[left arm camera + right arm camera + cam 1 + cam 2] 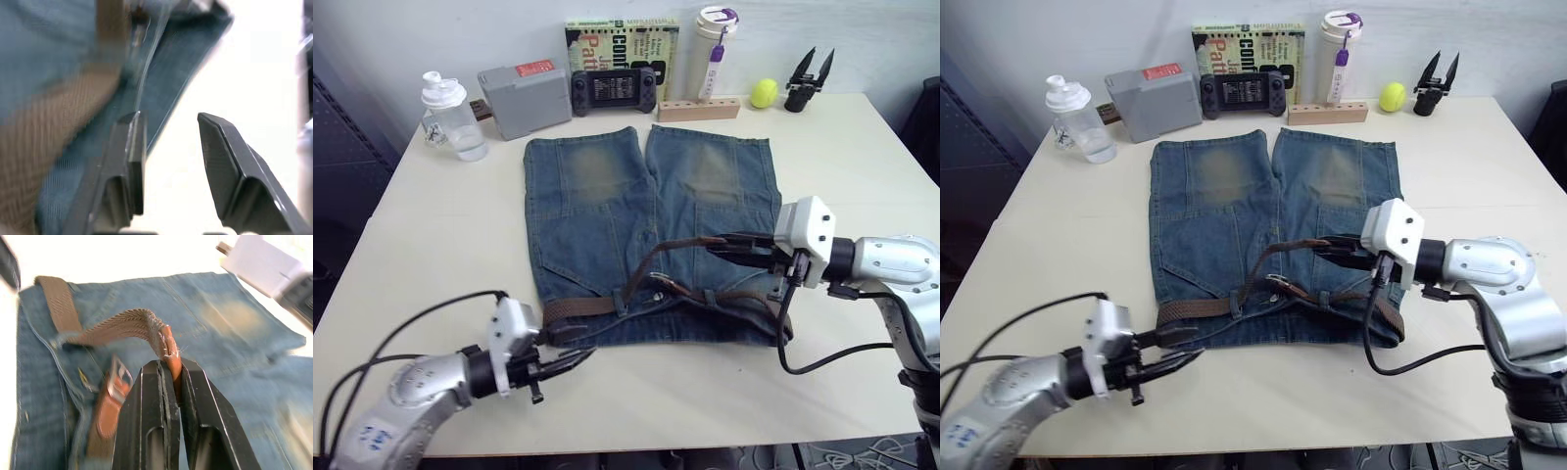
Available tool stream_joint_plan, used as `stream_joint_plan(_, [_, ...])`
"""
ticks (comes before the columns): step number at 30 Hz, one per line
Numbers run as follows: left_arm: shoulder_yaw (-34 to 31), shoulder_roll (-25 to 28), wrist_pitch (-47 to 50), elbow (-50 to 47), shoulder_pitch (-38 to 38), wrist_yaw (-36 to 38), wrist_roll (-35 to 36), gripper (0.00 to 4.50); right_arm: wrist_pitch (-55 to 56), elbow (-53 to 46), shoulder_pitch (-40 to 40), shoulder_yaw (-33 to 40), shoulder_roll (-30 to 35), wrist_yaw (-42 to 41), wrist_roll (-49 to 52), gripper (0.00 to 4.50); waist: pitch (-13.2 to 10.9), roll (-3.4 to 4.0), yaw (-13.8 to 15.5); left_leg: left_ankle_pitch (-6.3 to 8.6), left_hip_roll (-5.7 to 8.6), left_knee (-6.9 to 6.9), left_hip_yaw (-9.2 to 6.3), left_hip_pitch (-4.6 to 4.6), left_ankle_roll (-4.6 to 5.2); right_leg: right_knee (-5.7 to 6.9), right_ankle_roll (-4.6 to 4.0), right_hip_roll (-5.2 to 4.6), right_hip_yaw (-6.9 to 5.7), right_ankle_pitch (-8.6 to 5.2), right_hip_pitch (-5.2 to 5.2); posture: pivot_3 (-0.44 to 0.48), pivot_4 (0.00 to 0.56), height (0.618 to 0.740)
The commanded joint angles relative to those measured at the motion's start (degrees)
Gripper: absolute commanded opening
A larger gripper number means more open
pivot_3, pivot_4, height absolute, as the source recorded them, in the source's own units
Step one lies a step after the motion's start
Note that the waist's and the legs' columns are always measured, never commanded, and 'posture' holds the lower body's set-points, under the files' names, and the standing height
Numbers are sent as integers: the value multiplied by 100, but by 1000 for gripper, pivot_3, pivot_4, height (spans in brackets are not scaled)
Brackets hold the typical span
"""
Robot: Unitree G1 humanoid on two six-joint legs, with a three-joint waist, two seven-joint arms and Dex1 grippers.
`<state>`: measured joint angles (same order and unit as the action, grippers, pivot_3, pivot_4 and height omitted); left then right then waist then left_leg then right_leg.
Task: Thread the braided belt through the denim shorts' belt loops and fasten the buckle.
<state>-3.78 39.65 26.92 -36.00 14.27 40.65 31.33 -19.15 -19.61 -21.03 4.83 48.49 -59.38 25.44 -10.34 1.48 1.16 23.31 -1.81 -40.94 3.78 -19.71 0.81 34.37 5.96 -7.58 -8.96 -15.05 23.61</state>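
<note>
The right gripper [1327, 247] is pinched on the free tip of the braided belt [128, 323], its two black fingers [156, 396] pressed together on the leather end, held over the middle of the denim shorts [607, 206]. From that tip the belt arcs left and down toward the waistband at the near edge of the shorts, and the rest of the strap runs along the waistband to both sides. The buckle [119, 379] lies on the denim just near of the gripped tip, close to the waistband's centre. The right arm reaches in level from the right. The left gripper [566, 364] hangs low at the near left corner of the shorts, just off the waistband, fingers [220, 152] spread apart and holding nothing.
</note>
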Motion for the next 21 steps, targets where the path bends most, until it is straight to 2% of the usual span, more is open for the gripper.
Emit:
stream_joint_plan(1, [-1441, 418, 813, -315, -253, 399, 2587, 1766, 180, -189, -448, -556, -249, 23, -288, 0, 0, 0, 15, 0, 1, -1, -2, -1, 0, 1, 0, -2, 0, 0, 0, 0, 150, 726])
stream_joint_plan(3, [-1358, 364, 808, -146, -600, 175, 2271, 1766, 319, -127, -554, -793, -316, 14, -493, 0, 0, 0, 21, 0, 2, -7, -9, -2, 0, 1, 0, -5, -1, 0, -3, 0, 150, 726])
stream_joint_plan(5, [-787, 198, 576, 5, -1111, -200, 1317, 1766, 442, -64, -683, -1001, -444, 52, -690, 0, 0, 0, 26, 0, 5, -11, -9, -3, 0, 2, 0, -5, -2, 0, -5, 0, 150, 726])
stream_joint_plan(7, [-402, 14, 447, 100, -1465, -586, 822, 1766, 512, -48, -764, -1120, -523, 85, -802, 0, -1, 0, 28, 0, 11, -11, -9, -4, 0, 1, 1, -4, -1, 0, -6, 0, 150, 726])
stream_joint_plan(14, [98, -471, 245, 150, -1998, -1183, 141, 1766, 642, -132, -833, -1401, -643, 71, -1034, 0, -2, -4, 12, 0, 34, -2, 7, -8, -2, -14, 4, 15, -4, 2, -7, 0, 150, 726])
stream_joint_plan(18, [128, -638, 225, 208, -2128, -1288, 127, 1766, 702, -101, -871, -1508, -713, 89, -1166, 0, -5, -9, 17, -1, 29, -3, 12, -14, -4, -15, 4, 17, -9, 2, -4, 0, 150, 726])
stream_joint_plan(21, [119, -637, 195, 218, -2123, -1216, 5, 2440, 764, -45, -896, -1560, -756, 88, -1251, 0, -5, -9, 15, -1, 28, -6, 11, -15, -4, -16, 5, 16, -10, 3, -5, 0, 150, 726])
